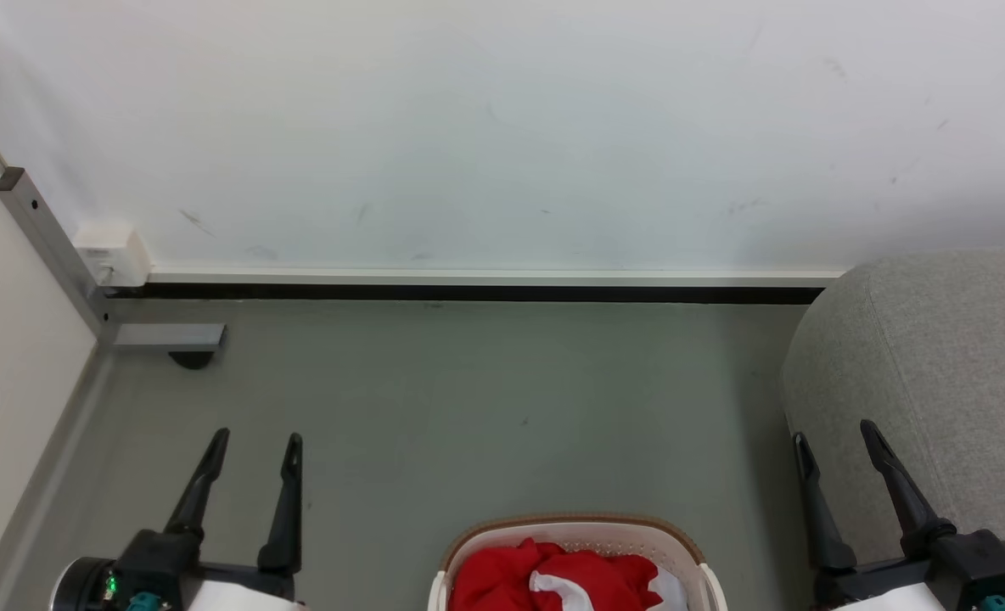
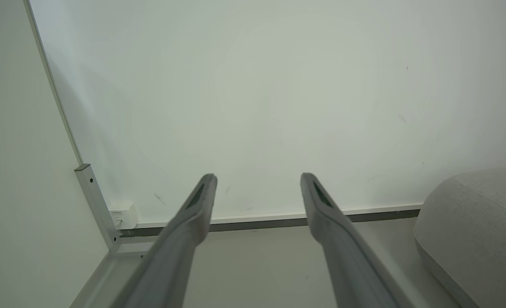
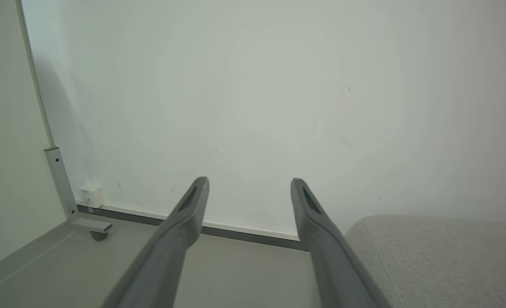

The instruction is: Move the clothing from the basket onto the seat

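Red clothing (image 1: 553, 577) is seen bunched in the basket (image 1: 579, 521) at 6 o'clock; seat (image 1: 935, 382) at 3 o'clock. Fingers of left gripper (image 1: 258, 437) and right gripper (image 1: 833, 428) are held spread, nothing gripped.

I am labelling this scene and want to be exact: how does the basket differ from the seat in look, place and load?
The basket is cream-white perforated plastic with a tan rim; the seat is light grey fabric. The basket holds red and white clothing; the seat's visible part bears no clothing. The basket stands low in the middle of the head view; the seat stands at the right. Both have rounded edges.
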`<state>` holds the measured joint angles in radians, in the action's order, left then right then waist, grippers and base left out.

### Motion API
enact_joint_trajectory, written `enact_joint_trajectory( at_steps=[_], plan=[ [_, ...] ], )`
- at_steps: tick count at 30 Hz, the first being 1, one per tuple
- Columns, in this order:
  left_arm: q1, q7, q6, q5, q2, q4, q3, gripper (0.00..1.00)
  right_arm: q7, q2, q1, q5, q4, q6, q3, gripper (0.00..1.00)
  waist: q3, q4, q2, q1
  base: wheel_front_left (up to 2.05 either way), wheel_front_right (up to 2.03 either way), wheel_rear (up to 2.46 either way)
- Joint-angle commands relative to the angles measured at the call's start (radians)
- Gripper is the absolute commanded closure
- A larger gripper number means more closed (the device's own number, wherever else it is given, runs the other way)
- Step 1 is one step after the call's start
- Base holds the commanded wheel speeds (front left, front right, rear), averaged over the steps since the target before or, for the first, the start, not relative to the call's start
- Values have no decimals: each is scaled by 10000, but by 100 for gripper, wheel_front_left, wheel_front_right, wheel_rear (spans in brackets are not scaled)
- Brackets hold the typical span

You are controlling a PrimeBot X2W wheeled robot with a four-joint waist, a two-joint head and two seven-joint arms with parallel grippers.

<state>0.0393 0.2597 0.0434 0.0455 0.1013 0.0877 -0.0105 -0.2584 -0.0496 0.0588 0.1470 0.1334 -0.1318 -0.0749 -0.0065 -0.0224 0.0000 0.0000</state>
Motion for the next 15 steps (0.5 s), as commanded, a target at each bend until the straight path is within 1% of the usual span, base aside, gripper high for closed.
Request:
enact_joint_trajectory(
  at_steps=[1, 15],
  plan=[
    [-103, 58, 18, -288, -1, -61, 40, 0, -89, -17, -94, -229, -34, 21, -18, 0, -4, 0, 0, 0, 0, 0, 0],
    [-91, 50, 153, -157, -124, 42, 211, 0, -61, -17, -70, -43, 78, 21, -18, 0, -23, 5, 0, 0, 0, 0, 0]
  ],
)
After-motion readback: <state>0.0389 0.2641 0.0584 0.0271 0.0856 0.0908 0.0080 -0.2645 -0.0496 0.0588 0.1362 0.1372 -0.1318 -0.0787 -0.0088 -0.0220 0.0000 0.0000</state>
